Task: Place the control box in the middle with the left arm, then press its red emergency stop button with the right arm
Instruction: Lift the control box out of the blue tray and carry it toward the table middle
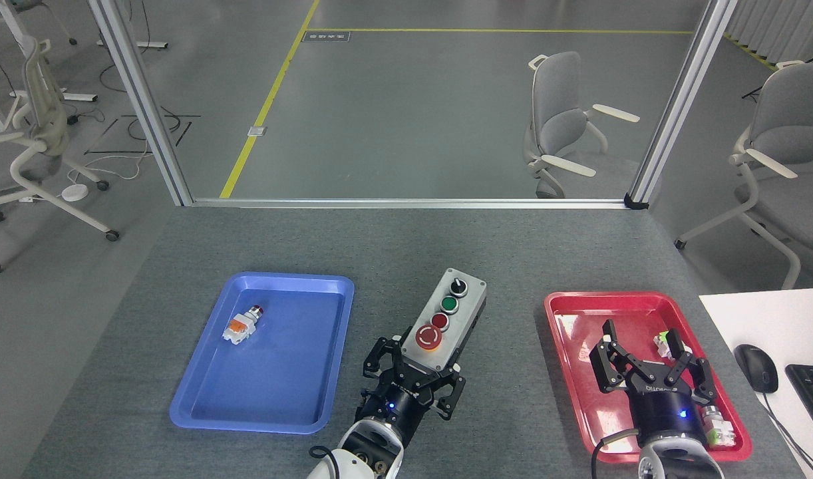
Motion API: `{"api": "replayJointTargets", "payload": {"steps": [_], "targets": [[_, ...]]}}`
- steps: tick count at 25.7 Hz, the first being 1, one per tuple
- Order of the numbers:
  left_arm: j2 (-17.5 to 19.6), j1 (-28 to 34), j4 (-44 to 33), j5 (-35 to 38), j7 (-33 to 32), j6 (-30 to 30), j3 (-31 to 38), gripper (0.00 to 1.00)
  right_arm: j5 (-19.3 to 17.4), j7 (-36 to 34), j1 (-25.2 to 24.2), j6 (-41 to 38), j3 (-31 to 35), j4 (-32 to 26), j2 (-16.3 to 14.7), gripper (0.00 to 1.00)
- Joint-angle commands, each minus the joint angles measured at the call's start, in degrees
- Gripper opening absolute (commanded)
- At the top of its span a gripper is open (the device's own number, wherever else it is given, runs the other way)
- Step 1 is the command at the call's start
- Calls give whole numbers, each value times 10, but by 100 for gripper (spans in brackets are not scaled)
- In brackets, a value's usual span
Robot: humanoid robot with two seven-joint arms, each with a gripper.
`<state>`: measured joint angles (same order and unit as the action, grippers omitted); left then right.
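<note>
1. My left gripper [412, 374] is clamped on the near end of the control box [444, 319], which reaches away from my fingers over the middle [446, 246], between the two trays.
2. The red emergency stop button [428, 337] sits on the box end nearest my left gripper.
3. My right gripper [652, 369] hangs over the red tray [566, 332] with fingers spread, holding nothing, off to the right of the box.
4. The blue tray [280, 386] lies left of my left gripper.
</note>
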<state>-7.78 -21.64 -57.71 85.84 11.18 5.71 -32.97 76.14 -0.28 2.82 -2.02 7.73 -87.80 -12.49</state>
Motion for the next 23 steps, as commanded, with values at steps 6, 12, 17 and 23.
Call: {"api": "replayJointTargets", "payload": {"steps": [6, 12, 17, 23], "targets": [[-4, -29, 90, 6, 0, 19, -100, 0, 0, -1, 1, -1, -1, 0, 0, 98], [-4, -45, 103, 5, -11, 14, -122, 0, 1, 0, 1, -3, -1, 1, 1, 98], [-4, -53, 139, 5, -16, 12, -148, 8, 1, 0, 3, -3, -1, 1, 1, 98], [-4, -53, 149, 5, -29, 12, -155, 31, 0, -1, 5, -3, -2, 1, 1, 98]]}}
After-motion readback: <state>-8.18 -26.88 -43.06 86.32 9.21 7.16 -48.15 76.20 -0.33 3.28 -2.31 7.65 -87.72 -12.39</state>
